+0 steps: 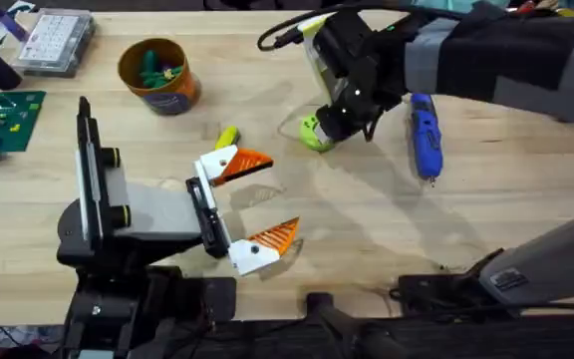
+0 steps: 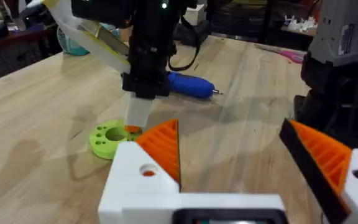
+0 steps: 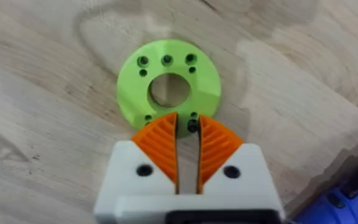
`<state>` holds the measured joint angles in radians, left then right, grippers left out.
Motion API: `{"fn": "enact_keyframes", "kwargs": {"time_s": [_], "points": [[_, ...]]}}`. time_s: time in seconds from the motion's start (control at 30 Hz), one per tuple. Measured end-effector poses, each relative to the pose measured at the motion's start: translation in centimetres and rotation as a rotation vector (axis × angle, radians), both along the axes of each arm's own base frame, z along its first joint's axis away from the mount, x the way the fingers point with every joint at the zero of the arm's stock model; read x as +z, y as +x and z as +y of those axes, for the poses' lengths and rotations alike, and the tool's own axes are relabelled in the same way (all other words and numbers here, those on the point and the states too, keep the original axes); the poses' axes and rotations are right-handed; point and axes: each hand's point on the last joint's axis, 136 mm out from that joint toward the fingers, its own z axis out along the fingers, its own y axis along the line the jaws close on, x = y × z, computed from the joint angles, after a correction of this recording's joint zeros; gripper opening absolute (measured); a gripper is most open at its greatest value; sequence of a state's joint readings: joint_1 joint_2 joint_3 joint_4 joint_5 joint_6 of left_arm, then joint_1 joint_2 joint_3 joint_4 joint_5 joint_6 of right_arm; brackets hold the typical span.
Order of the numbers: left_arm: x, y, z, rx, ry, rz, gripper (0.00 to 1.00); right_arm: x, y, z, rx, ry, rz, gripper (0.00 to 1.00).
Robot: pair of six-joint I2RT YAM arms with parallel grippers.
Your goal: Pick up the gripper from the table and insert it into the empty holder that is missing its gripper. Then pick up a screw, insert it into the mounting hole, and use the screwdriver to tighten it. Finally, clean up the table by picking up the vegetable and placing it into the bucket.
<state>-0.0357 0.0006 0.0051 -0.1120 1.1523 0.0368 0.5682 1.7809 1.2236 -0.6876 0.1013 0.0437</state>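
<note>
The right gripper [image 3: 187, 148] hangs over the lime ring [image 3: 168, 87], fingers nearly together, a tiny dark item between them, hard to identify. Left gripper [image 2: 241, 155] fingers apart.

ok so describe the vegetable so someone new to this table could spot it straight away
Start at the orange-brown bucket near the table's far left. Just in front of it, toward the grey-and-black stand, lies the vegetable: a small stubby yellow piece with a green end. The lime ring nearby is flat with holes.

Vegetable [image 1: 227, 136] between bucket [image 1: 157, 76] and ring [image 1: 314, 133]; screwdriver [image 1: 425, 137] right.
</note>
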Motion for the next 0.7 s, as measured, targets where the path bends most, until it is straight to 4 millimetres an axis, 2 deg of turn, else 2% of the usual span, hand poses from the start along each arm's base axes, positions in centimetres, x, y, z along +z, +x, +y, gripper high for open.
{"fn": "enact_keyframes", "kwargs": {"time_s": [0.17, 0.7], "points": [[0.00, -0.01, 0.00, 0.000, 0.000, 0.001, 0.986, 0.07, 0.12, -0.10, 0.001, -0.006, -0.006, 0.014], [0.00, -0.01, 0.00, 0.000, 0.000, 0.001, 0.986, 0.18, -0.07, -0.28, -0.001, -0.013, 0.005, 0.007]]}}
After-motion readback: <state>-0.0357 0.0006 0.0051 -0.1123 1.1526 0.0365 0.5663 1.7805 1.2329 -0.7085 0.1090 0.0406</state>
